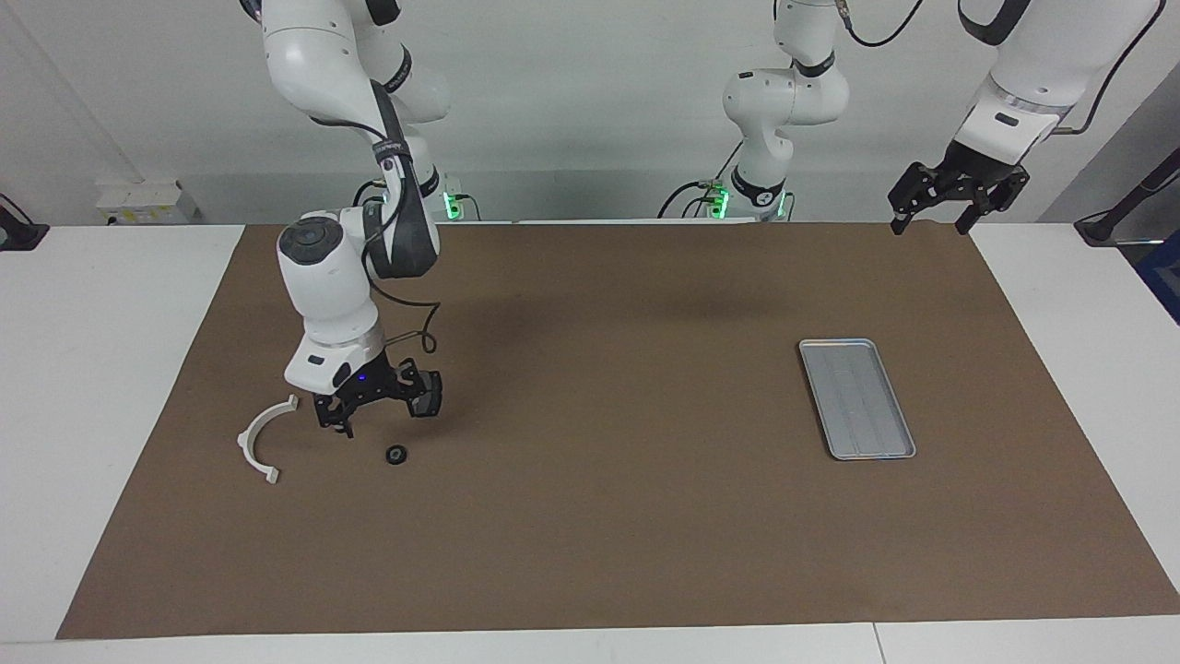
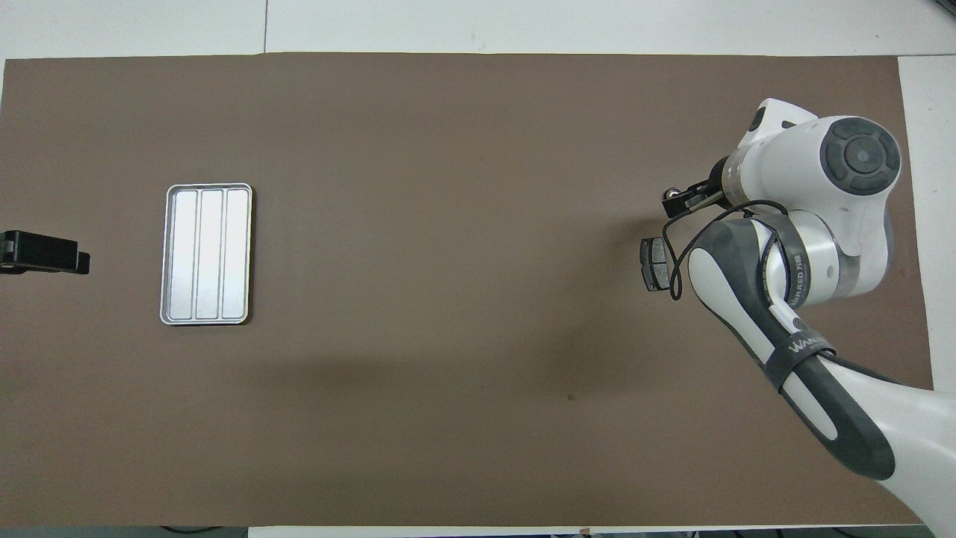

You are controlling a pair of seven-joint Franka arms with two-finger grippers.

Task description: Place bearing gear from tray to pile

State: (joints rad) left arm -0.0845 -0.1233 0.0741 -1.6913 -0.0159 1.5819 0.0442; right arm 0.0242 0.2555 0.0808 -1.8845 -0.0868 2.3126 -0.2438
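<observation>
The right gripper hangs with fingers apart just above the gear lying free beside the half-ring, so a careless retreat might knock it; the left gripper waits, open.

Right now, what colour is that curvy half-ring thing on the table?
White. The half-ring shows best in the facing view, lying on the brown mat.

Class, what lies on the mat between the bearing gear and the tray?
Nothing: between bearing gear and tray only bare brown mat shows, clearest in the facing view.
</observation>
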